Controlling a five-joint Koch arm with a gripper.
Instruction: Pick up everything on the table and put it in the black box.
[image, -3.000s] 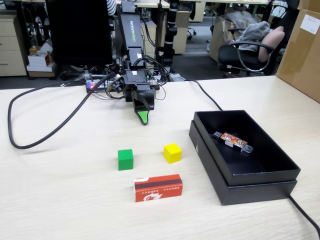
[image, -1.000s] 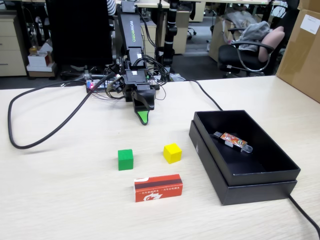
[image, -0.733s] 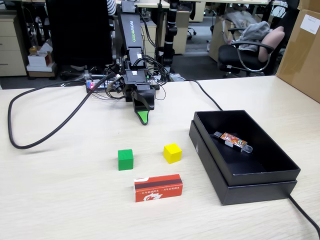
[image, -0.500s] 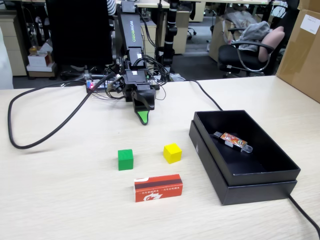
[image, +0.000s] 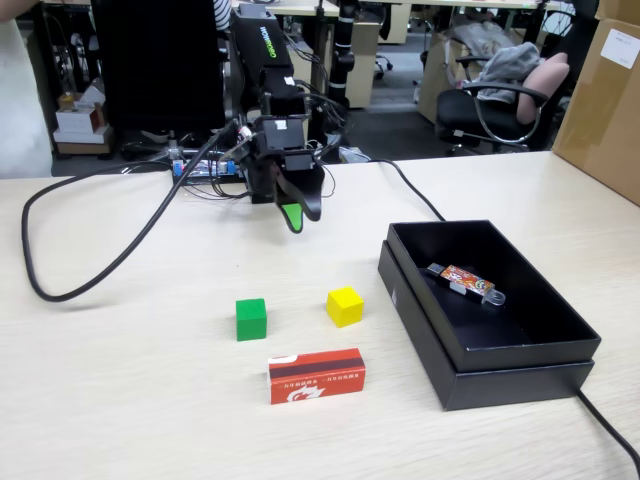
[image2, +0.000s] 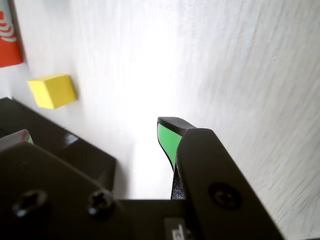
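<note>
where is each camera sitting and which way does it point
Fixed view: stands at the table's near edge, facing the arm across the green cube, red packet and black box; arm and gripper show.
Wrist view: rides the gripper, looking down along its jaws at the tabletop.
Shared: yellow cube, black box, red packet.

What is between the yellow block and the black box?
Nothing: in the fixed view only bare table lies between the yellow cube and the black box.
</note>
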